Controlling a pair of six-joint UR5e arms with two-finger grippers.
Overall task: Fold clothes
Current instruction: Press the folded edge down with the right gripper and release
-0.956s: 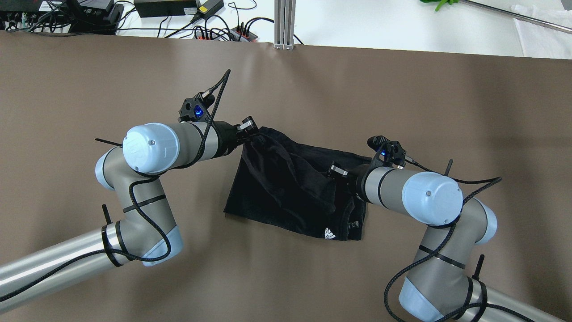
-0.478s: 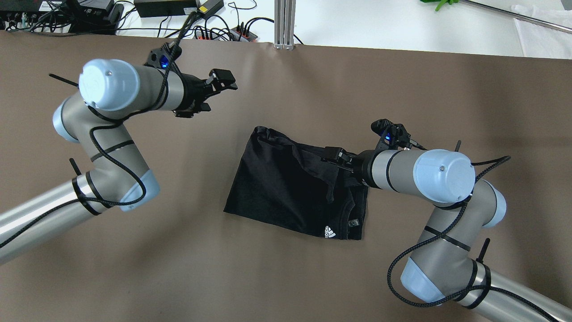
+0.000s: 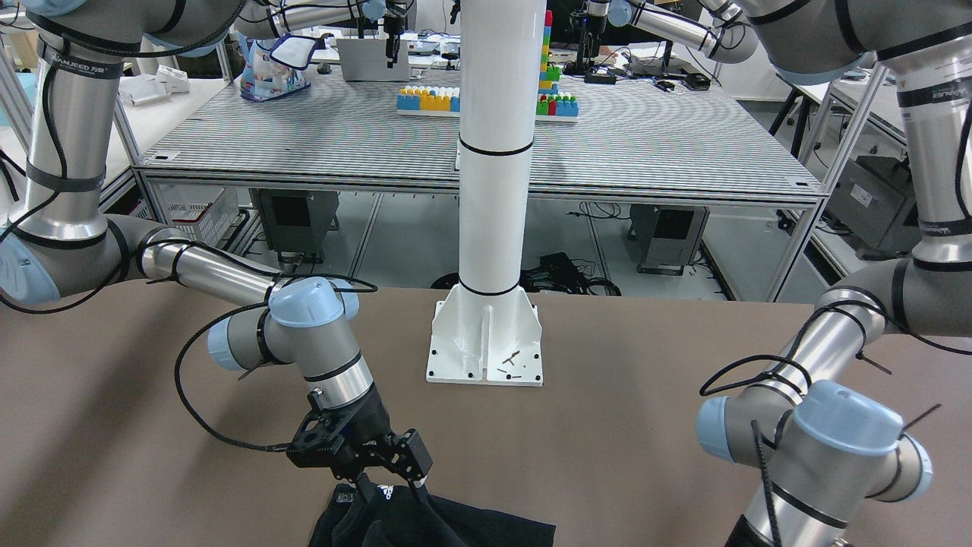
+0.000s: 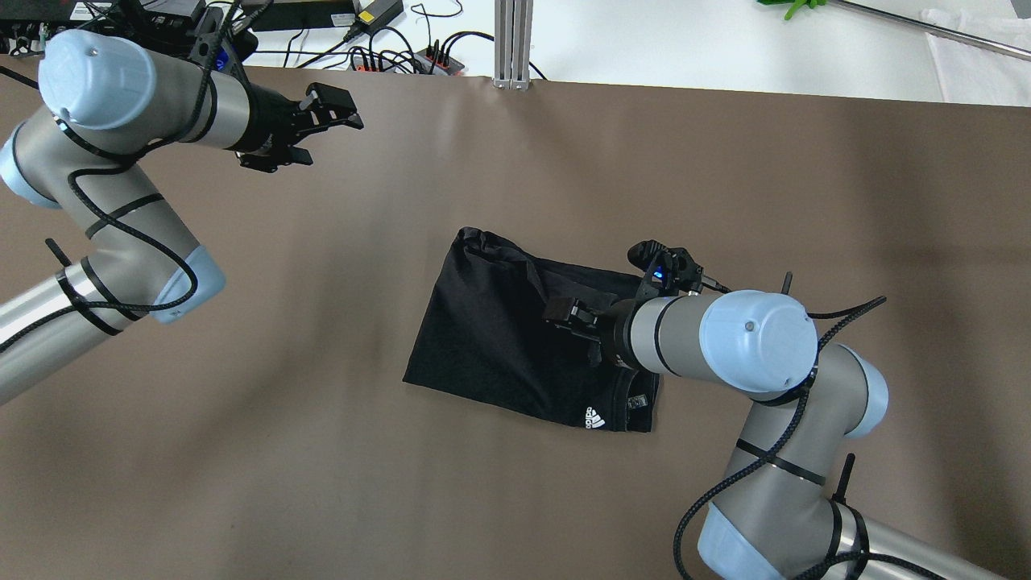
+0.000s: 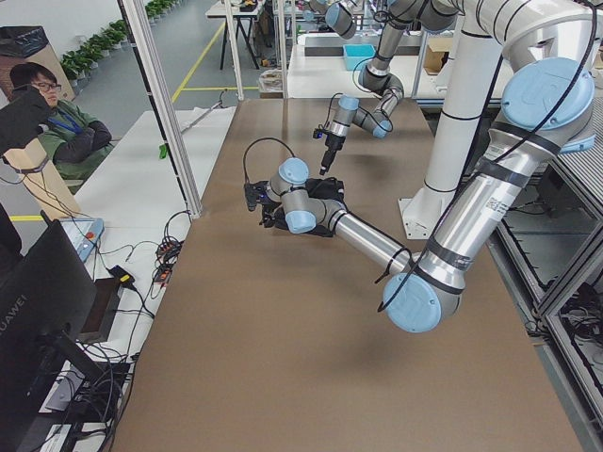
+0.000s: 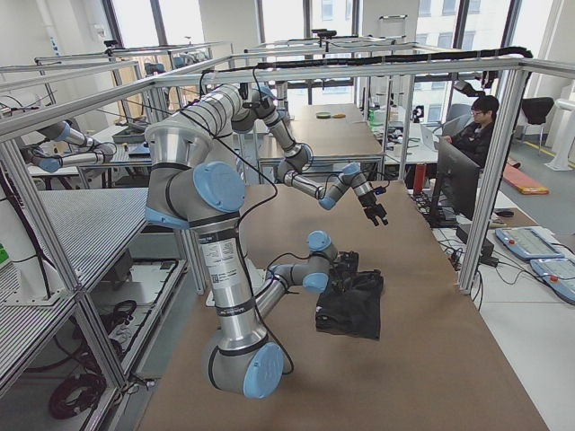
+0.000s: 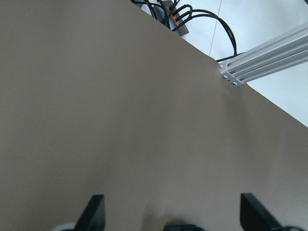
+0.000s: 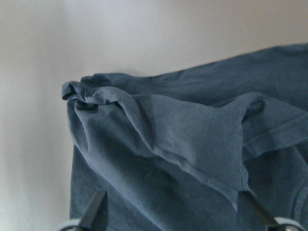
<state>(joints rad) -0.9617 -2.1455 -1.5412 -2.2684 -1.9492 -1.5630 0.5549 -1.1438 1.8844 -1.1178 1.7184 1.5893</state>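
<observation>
1 black garment [image 4: 499,338] lies folded into a rough 4-sided packet on the brown table [image 4: 242,467]. It sits on the robot's side of the aluminium post [image 4: 513,44], roughly in line with it and well apart from it. The corner nearest the post is bunched up, and a loose flap crosses the top. 1 white logo [image 4: 594,418] and 1 label [image 4: 639,401] sit by the edge farthest from the post. Brown tabletop shows on all 4 sides of the packet, widest towards the robot's left.

The right gripper [image 4: 565,311] hovers over the packet's right half. Its 2 fingers [image 8: 95,209] are spread wide with fabric below them and nothing pinched; whether the tips touch the cloth cannot be told.

The left gripper [image 4: 326,113] hangs over bare table to the robot's left of the post, close to the far table edge where the post stands and well apart from the garment. Its 2 fingers [image 7: 94,211] are spread wide around nothing.
</observation>
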